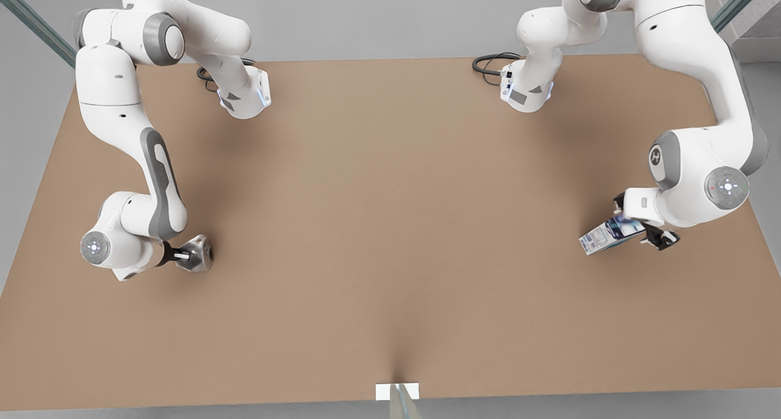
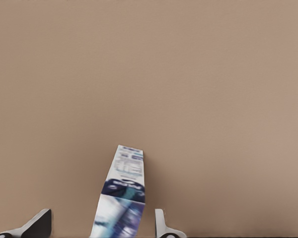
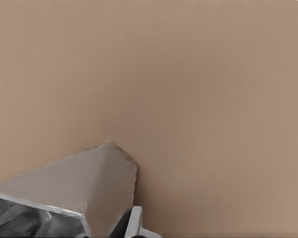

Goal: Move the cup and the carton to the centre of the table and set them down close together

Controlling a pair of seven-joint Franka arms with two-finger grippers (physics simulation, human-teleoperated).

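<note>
The pale grey faceted cup (image 1: 201, 254) sits low over the table (image 1: 390, 224) near the front view's left edge. My right gripper (image 1: 185, 255) is shut on it from the side. In the right wrist view the cup (image 3: 84, 193) looms large, with one finger (image 3: 136, 224) pressed against it. The blue-and-white carton (image 1: 604, 236) lies at an angle at the front view's right. My left gripper (image 1: 639, 221) is open and straddles its near end. In the left wrist view the carton (image 2: 125, 181) runs between the fingertips (image 2: 160, 223) with a gap on each side.
Both arm bases stand at the table's far edge, each with a black cable (image 1: 488, 64) beside it. A small white marker (image 1: 398, 391) and a camera mast sit at the middle of the near edge. Bare tan tabletop spans the middle.
</note>
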